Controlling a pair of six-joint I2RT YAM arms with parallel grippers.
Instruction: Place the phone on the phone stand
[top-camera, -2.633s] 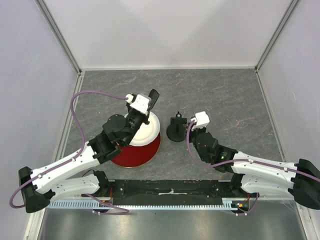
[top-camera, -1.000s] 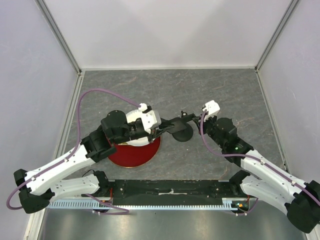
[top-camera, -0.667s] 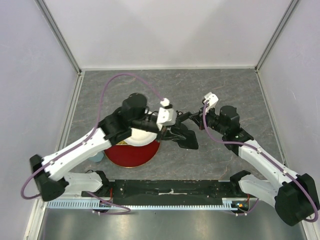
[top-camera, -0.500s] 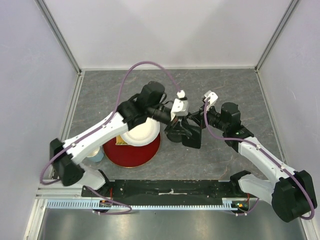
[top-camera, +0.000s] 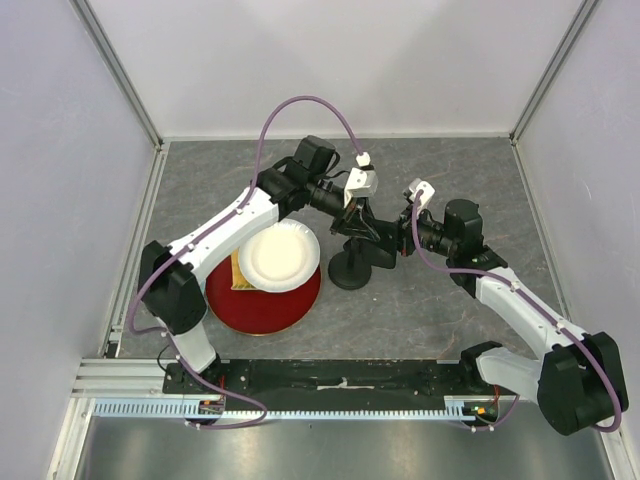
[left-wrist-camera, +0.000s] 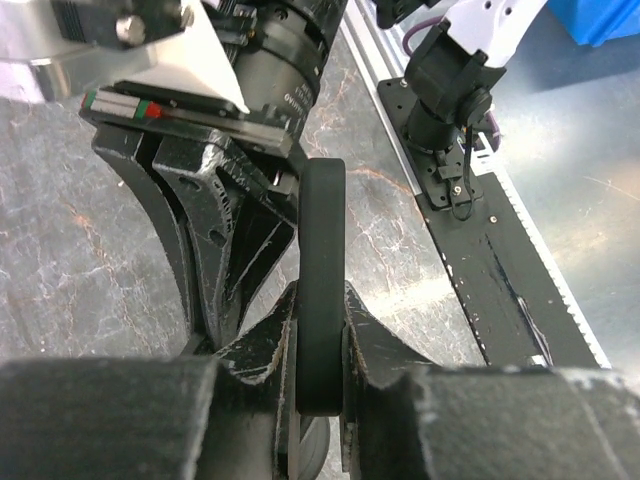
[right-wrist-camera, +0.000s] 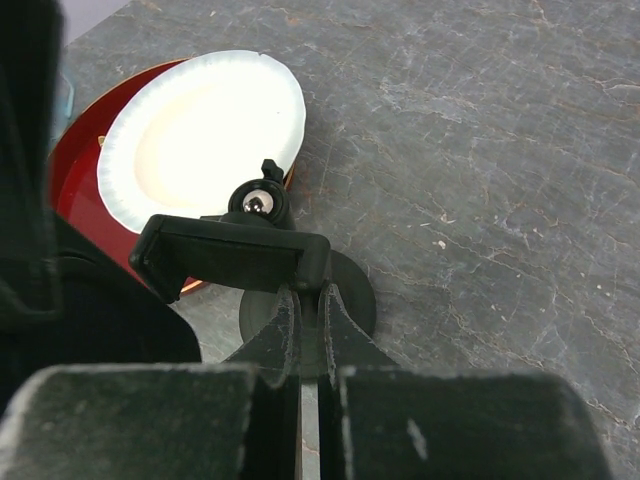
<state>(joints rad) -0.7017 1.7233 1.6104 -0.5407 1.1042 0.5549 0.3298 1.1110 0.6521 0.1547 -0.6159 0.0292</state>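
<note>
Black phone (left-wrist-camera: 321, 250), pinched in left tool (left-wrist-camera: 320, 345), has moved rearward to phone stand (right-wrist-camera: 232, 256), clamped by right tool (right-wrist-camera: 309, 308).

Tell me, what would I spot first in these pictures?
In the middle, the left gripper pinches the phone by its flat sides, face to face with the right gripper, which is shut on the stand. Just left of them, a white plate sits on a red plate.
</note>
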